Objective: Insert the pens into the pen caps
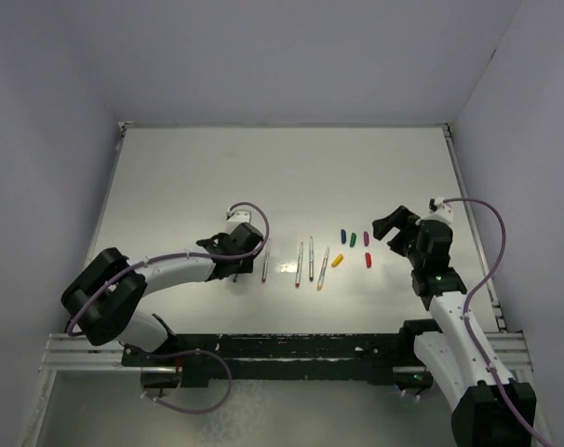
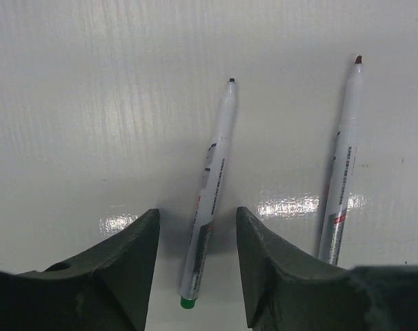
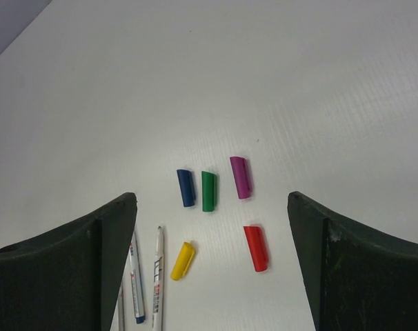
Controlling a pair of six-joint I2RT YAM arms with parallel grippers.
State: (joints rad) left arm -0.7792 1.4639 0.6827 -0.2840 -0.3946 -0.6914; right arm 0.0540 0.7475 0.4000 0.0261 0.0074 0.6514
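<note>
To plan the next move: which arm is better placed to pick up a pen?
Left. The left gripper straddles the green-ended pen, one finger on each side. The right gripper hangs open near the caps.

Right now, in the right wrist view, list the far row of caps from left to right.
blue cap → green cap → purple cap. The yellow cap and red cap lie nearer, outside that row.

surface [image 1: 263, 177]: white, glossy | pens [image 1: 299, 264]: five, lying flat, roughly parallel, left of centre | pen caps [image 1: 353, 239]: blue, green, magenta in row; yellow, red nearer; none touching
</note>
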